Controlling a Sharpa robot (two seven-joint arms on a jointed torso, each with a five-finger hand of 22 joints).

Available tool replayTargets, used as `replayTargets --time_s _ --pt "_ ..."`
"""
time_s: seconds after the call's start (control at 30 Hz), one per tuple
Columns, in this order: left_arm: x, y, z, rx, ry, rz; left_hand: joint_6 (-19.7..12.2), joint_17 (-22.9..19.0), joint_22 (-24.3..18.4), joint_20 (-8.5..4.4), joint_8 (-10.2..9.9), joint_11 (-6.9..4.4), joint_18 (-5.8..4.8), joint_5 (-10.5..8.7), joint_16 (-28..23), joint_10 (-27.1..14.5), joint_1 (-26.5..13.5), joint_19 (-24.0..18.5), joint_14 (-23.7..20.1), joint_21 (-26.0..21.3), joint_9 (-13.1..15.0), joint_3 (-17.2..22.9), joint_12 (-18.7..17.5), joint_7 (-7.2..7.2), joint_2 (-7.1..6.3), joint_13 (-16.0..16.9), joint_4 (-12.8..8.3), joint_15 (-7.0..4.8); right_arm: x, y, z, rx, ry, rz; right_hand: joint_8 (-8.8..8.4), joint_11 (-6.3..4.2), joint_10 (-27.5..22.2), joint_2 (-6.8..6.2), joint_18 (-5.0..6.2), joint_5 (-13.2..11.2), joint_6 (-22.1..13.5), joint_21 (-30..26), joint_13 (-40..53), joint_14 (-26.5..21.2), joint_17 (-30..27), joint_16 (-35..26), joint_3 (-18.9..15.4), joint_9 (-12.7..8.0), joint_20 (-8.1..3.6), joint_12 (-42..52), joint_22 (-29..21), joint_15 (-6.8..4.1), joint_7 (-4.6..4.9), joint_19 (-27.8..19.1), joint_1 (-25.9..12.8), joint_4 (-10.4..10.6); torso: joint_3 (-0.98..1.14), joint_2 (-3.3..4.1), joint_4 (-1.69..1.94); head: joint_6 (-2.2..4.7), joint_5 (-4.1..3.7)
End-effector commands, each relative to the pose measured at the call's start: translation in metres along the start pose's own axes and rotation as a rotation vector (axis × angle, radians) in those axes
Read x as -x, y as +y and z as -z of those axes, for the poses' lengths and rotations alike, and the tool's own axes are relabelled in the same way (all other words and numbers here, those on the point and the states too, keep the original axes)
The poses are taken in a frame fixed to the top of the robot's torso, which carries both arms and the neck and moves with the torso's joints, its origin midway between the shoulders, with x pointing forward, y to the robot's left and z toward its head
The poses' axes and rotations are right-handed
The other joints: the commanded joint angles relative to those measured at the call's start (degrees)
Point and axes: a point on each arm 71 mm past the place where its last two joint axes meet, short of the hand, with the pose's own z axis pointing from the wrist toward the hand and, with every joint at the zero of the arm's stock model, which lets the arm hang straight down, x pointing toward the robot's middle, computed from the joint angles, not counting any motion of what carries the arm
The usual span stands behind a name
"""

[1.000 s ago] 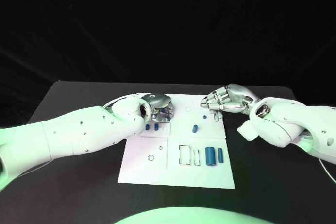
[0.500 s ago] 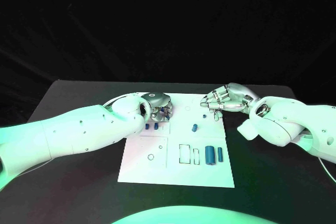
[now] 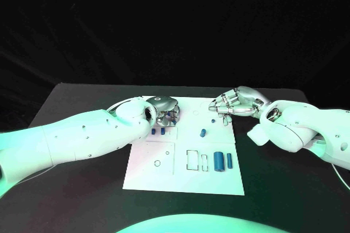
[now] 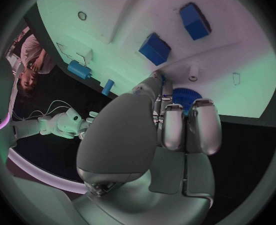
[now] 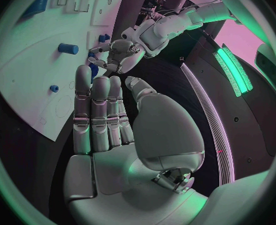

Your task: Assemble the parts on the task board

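Here the left hand (image 3: 164,107) pinches a round blue part (image 4: 186,96) over the task board (image 3: 164,172).

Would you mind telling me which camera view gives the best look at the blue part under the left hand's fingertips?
The left wrist view: the round ribbed blue part shows close up beside the left hand's fingertips on the task board. In the head view the hand mostly covers it. In the right wrist view that hand is distant, and the part cannot be made out.

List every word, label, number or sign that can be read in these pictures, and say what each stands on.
None can be read. The white rectangular task board bears only thin outlines of slots and circles, no lettering. The small blue parts and both silver hands, left hand and right hand, carry no legible marking.
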Motion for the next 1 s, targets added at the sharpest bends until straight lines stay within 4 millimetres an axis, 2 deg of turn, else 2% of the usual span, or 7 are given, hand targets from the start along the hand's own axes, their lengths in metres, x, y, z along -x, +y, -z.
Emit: replayTargets --time_s 0.03,0.2,0.5,1.0 --pt "0.003 -0.001 0.002 -0.008 -0.029 0.034 0.42 -0.08 1.18 0.01 -0.40 0.05 -1.12 -0.14 0.38 0.50 -0.26 0.42 2.03 0.29 -0.09 0.51 -0.27 0.13 -0.34 -0.07 -0.03 0.18 0.000 0.001 0.000 0.013 0.007 0.010 0.24 0.07 -0.41 0.35 0.24 0.28 -0.32 0.22 0.07 -0.25 0.06 -0.20 0.17 0.06 0.06 -0.05 0.06 0.05 0.11 -0.51 0.23 0.19 -0.08 -0.05 -0.02 0.09 0.04" --pt "0.009 0.005 0.008 0.006 -0.040 0.072 0.54 -0.23 1.42 0.02 -0.48 0.05 -1.17 -0.14 0.31 0.65 -0.55 0.52 2.01 0.48 -0.12 0.68 -0.40 0.14 -0.45 -0.12 -0.03 0.20 0.000 0.000 0.000 0.013 0.005 0.012 0.24 0.07 -0.41 0.35 0.24 0.28 -0.32 0.22 0.07 -0.25 0.06 -0.20 0.17 0.06 0.06 -0.05 0.06 0.05 0.11 -0.51 0.23 0.19 0.00 -0.03 0.02 0.11 0.19" --pt "0.020 0.015 0.021 0.032 -0.059 0.121 0.90 -0.52 1.96 0.03 -0.62 0.02 -1.28 -0.14 0.21 1.06 -1.22 0.76 1.96 0.91 -0.17 1.02 -0.67 0.11 -0.80 -0.19 -0.06 0.18 0.000 0.000 -0.001 0.013 0.006 0.013 0.24 0.07 -0.41 0.35 0.24 0.28 -0.32 0.22 0.07 -0.25 0.06 -0.20 0.17 0.06 0.06 -0.05 0.06 0.05 0.11 -0.51 0.23 0.19 0.01 -0.02 0.04 0.37 0.46" --pt "0.021 0.038 0.037 0.083 -0.033 0.129 1.16 -0.80 2.07 0.02 -0.75 -0.03 -1.30 -0.14 0.08 1.38 -1.80 0.80 1.91 1.00 -0.22 1.25 -0.89 0.04 -1.10 -0.22 -0.06 0.14 0.000 0.000 -0.001 0.013 0.007 0.013 0.24 0.07 -0.41 0.35 0.24 0.28 -0.32 0.22 0.07 -0.25 0.06 -0.20 0.17 0.06 0.06 -0.05 0.06 0.05 0.11 -0.51 0.23 0.19 0.00 -0.02 0.00 0.44 0.90"
